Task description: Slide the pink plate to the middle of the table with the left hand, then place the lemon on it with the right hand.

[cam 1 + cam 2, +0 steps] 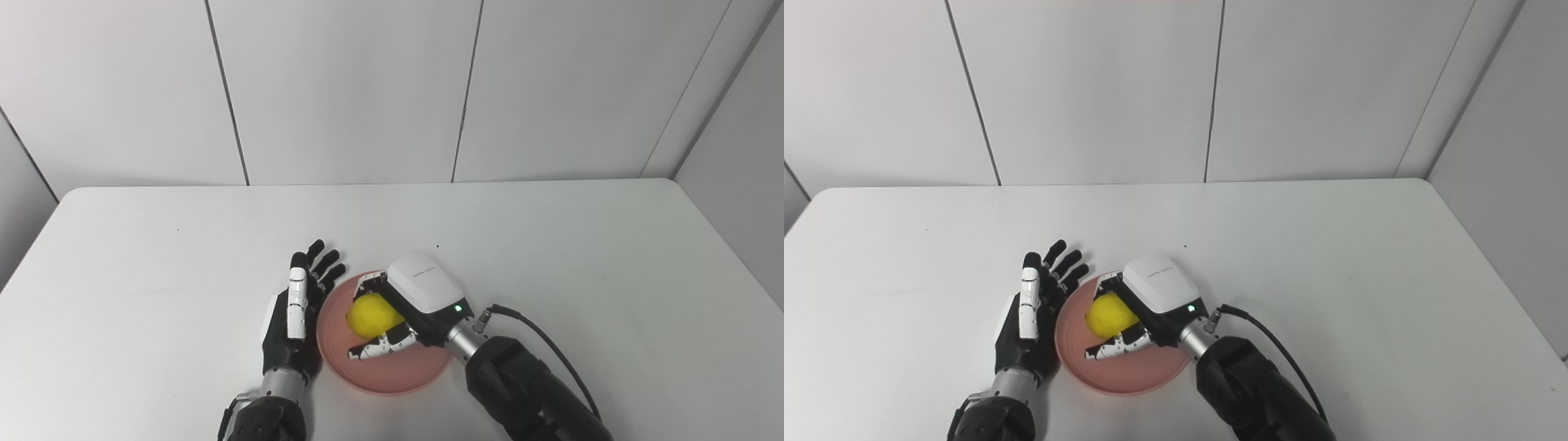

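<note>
- Right hand (401, 306) sits over the pink plate (392, 373), fingers curled around the lemon (372, 315).
- Left hand (297, 306) rests just beside the plate's left rim, fingers spread, holding nothing.
- Plate lies near mid-table (582, 245).

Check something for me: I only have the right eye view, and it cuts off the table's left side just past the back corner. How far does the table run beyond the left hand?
Observer: The left eye view shows the table's left edge, running from the back corner forward to the picture's side. The left hand lies well inside it, with a wide stretch of white top between them.
Operator: What is past that edge?
Observer: A grey side wall, meeting the back wall at a dark seam. It stands beyond the edge, and I cannot tell whether there is a gap.
</note>
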Robot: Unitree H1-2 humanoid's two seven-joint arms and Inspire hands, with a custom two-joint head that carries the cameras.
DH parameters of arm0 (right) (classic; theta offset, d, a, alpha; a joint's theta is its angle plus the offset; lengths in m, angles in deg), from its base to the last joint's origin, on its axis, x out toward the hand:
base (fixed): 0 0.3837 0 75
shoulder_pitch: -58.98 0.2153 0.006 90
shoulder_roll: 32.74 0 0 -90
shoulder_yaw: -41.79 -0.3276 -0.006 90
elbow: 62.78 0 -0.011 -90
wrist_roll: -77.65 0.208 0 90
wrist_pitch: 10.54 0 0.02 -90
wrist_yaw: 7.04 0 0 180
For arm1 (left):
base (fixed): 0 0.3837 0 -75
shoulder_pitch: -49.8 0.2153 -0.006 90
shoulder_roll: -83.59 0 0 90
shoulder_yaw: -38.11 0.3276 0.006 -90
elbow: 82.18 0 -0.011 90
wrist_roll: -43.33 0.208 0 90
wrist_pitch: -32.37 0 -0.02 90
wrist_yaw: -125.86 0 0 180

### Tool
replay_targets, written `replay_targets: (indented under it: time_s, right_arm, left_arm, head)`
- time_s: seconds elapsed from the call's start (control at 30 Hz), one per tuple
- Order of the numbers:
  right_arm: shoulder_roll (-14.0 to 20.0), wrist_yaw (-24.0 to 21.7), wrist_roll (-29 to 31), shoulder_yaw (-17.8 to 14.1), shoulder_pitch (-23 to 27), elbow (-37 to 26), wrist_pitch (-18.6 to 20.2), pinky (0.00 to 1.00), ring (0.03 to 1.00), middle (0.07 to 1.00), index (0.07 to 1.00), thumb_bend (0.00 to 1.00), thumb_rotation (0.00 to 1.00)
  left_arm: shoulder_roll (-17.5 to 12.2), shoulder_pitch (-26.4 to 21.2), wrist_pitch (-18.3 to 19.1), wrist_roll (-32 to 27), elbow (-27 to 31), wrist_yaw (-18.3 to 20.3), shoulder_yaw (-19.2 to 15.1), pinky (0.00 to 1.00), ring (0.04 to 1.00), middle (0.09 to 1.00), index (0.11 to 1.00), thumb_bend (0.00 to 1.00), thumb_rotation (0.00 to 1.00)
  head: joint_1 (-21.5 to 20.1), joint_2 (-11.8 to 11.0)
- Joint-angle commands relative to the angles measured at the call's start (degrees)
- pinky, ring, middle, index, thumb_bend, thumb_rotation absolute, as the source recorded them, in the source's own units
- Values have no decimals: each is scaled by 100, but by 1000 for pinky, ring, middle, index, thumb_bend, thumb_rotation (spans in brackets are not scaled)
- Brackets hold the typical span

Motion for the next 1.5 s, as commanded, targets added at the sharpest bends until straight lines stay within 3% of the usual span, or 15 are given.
replay_targets:
  time_s: [0.0,0.23,0.47,0.6,0.63,0.77,0.9,1.13,1.2,1.47]
  right_arm:
    - [23,75,29,-23,198,-55,-279,219,294,374,466,528,423]
    - [59,21,-6,25,220,45,-317,247,325,395,481,524,467]
    - [47,52,-129,46,195,39,-282,216,290,376,459,563,503]
    - [25,121,-252,34,181,88,-231,219,293,376,436,635,592]
    - [27,102,-282,29,173,77,-203,254,336,420,474,683,664]
    - [30,8,-352,-22,119,-55,-91,352,450,535,580,817,779]
    - [0,-96,-428,-77,83,-134,15,378,481,554,601,885,845]
    - [-12,-60,-526,-122,81,-104,-66,412,510,574,611,876,891]
    - [-22,-51,-532,-132,84,-101,-64,408,500,563,606,823,877]
    - [-54,105,-558,-186,63,-111,-113,405,500,564,603,771,883]
  left_arm:
    - [57,155,164,-47,-188,28,-5,989,875,893,901,760,1000]
    - [64,142,231,-15,-163,26,-9,991,890,901,901,740,1000]
    - [46,137,281,-7,-134,39,2,1000,902,909,902,724,1000]
    - [30,119,254,-50,-179,71,-24,1000,926,914,902,718,1000]
    - [37,116,239,-71,-191,77,-39,1000,930,917,905,717,1000]
    - [64,117,207,-100,-203,62,-74,967,891,911,901,713,1000]
    - [43,125,190,-70,-212,58,-61,967,889,912,905,729,1000]
    - [29,124,203,-62,-213,68,-54,994,934,920,908,737,1000]
    - [32,128,220,-77,-204,69,-62,1000,950,922,910,738,1000]
    - [35,147,228,-169,-189,103,-69,1000,934,914,906,728,1000]
  head:
    - [-2,4]
    - [11,8]
    - [-4,8]
    - [-30,-17]
    - [-24,-20]
    - [-39,-17]
    - [-58,-11]
    - [-70,-11]
    - [-75,-12]
    - [-92,-4]
